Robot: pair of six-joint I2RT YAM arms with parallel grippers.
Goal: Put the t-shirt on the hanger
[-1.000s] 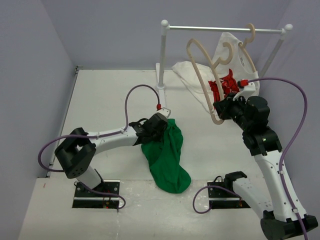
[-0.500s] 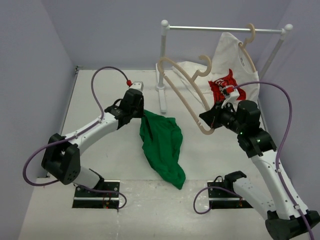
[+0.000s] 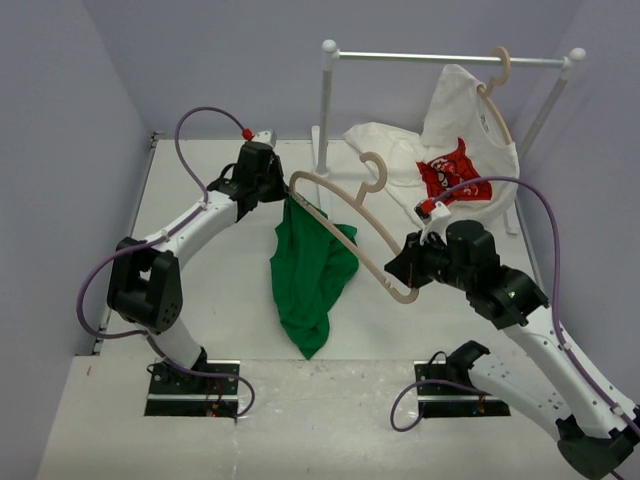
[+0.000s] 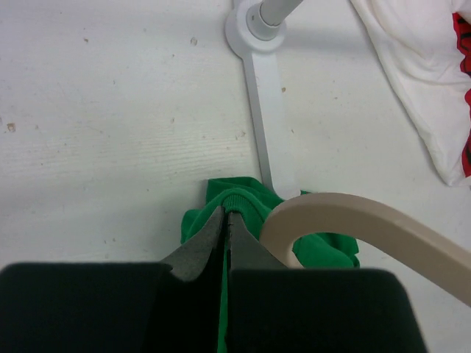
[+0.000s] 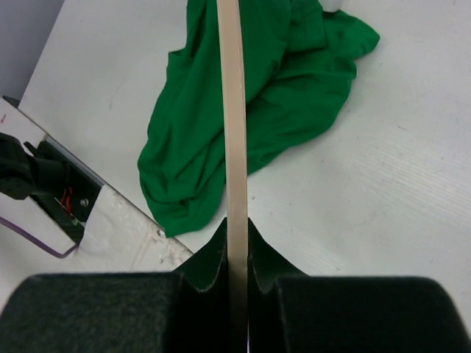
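The green t-shirt (image 3: 305, 280) hangs by its top edge from my left gripper (image 3: 283, 192), which is shut on the collar; its lower end trails on the table. In the left wrist view the fingertips (image 4: 226, 213) pinch the ribbed collar (image 4: 243, 197). The pale wooden hanger (image 3: 402, 294) slants across the middle, its hook up. My right gripper (image 3: 408, 268) is shut on its right end. The hanger's left end (image 4: 331, 213) lies right beside the held collar. In the right wrist view the hanger bar (image 5: 234, 110) runs out from the shut right gripper (image 5: 237, 228) over the t-shirt (image 5: 199, 140).
A white clothes rack stands at the back, with its post (image 3: 326, 110) and foot (image 4: 268, 110) just behind the left gripper. A white shirt with a red graphic (image 3: 460, 140) hangs from the rail (image 3: 450, 58) on another hanger. Purple walls enclose the table.
My left arm has swung back and left, lifting the t-shirt's collar toward the rack post. My right arm has carried the hanger left and down until its end meets the collar.
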